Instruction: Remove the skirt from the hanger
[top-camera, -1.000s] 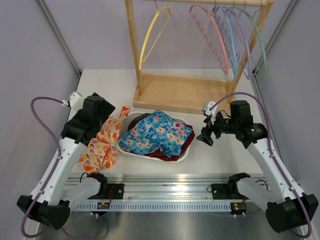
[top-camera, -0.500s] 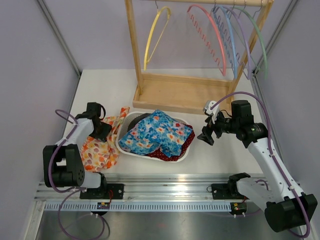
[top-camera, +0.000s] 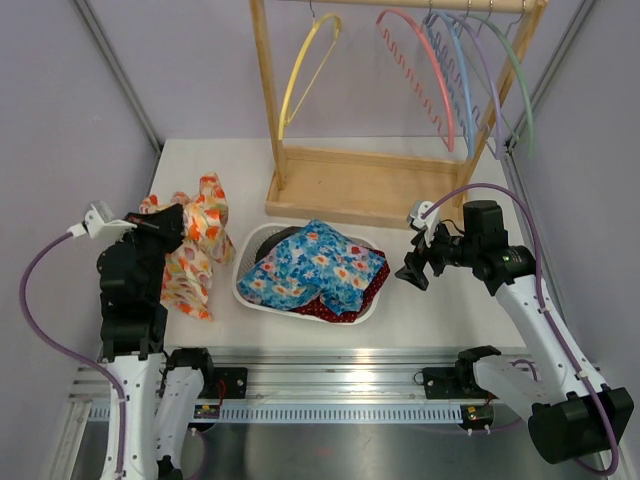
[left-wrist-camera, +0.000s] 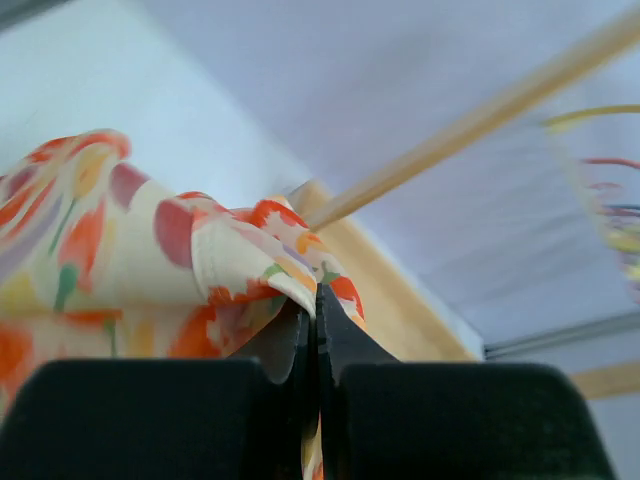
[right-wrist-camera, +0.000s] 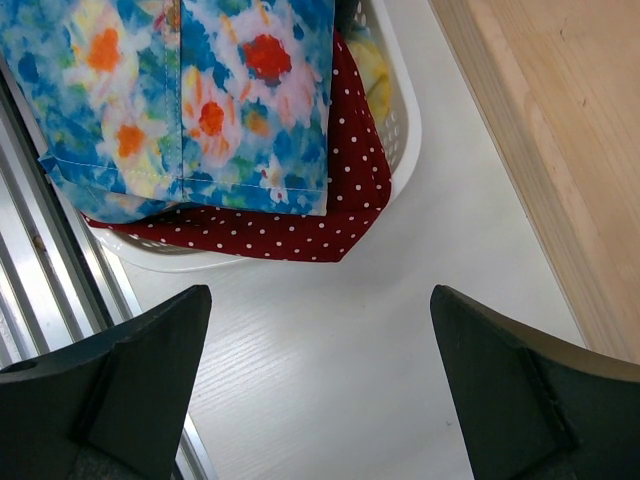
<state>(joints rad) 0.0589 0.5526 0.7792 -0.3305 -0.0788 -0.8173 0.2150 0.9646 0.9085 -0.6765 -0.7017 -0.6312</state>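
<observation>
A: Status of the left gripper (left-wrist-camera: 318, 300)?

B: Clenched tight on a thin hem fold of the orange floral skirt (top-camera: 190, 255). Found at 9 o'clock of the white laundry basket (top-camera: 240, 285). Raised at the pinch, with the lower end apparently draped onto the table (top-camera: 220, 165).

A: And the right gripper (top-camera: 413, 264)?

B: Released, spread wide, grasping nothing. Hovers at 3 o'clock of the basket, apart from its rim.

A: Any hanger in the skirt?

B: None visible. Yellow hanger (top-camera: 300, 80) bare, up on the wooden rack (top-camera: 350, 185) at 12 o'clock with the others. Judged: removal likely complete, set-down remaining.

A: Failure modes from here?

B: First, slip-out under a quick swing, given only an edge of cloth between the pads. Second, drag during travel toward 3 o'clock, with the trailing end on the table: possible snag on the basket rim, or a tug on the blue floral garment (top-camera: 315, 265) inside. Third, loss over the side after a release too far toward 9 o'clock, given the nearness of the table edge there.

A: Precaution?

B: Move slowly. Lift clear before any sideways travel. Release well inboard.
</observation>
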